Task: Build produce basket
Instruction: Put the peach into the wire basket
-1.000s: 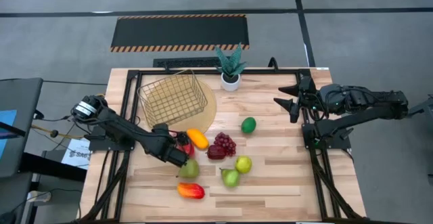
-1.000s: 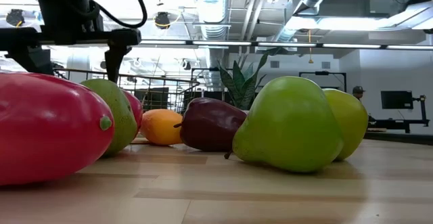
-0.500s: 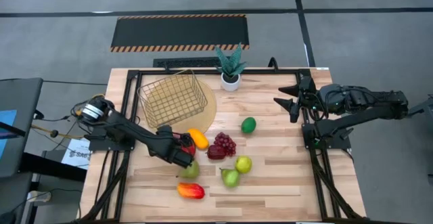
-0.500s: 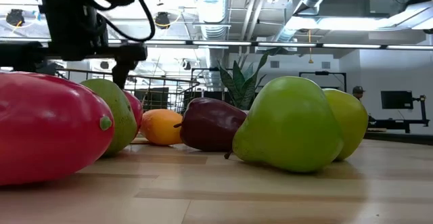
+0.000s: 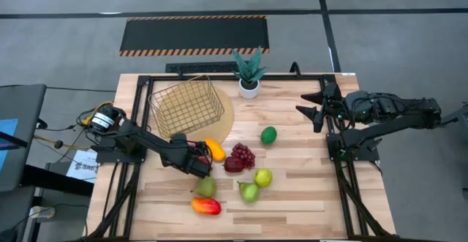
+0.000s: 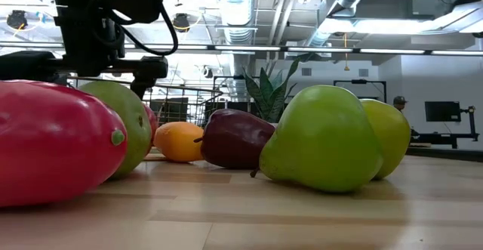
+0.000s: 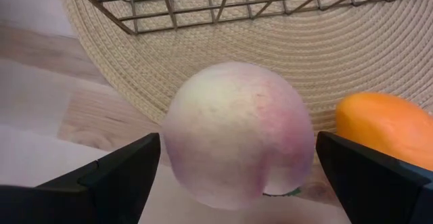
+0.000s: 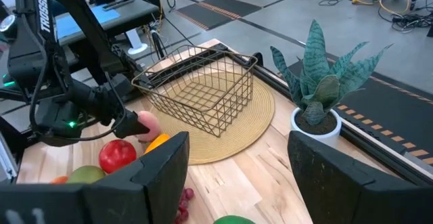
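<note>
The gold wire basket [image 5: 186,107] stands on a round woven mat [image 5: 225,121] at the table's far left. The produce lies loose in the middle of the table. A pink peach [image 7: 237,136] rests on the wood at the mat's near edge, beside an orange mango [image 7: 385,129]. My left gripper [image 5: 199,161] slants down over the peach and is open, with one finger on either side of it and a little room between each finger and the peach. My right gripper [image 5: 314,107] hangs open and high at the far right, with nothing between its fingers.
Around the peach lie a red apple [image 8: 116,154], purple grapes [image 5: 243,154], a dark red fruit [image 5: 233,165], a lime [image 5: 269,134], a green apple [image 5: 262,177], two pears [image 5: 249,191] [image 5: 205,186] and a red-orange mango [image 5: 206,206]. A potted plant [image 5: 248,74] stands at the far edge.
My left gripper has gone down and toward the table's right edge, coming in over the peach with its fingers still open. The pear beside the red apple has moved a little toward the near edge.
</note>
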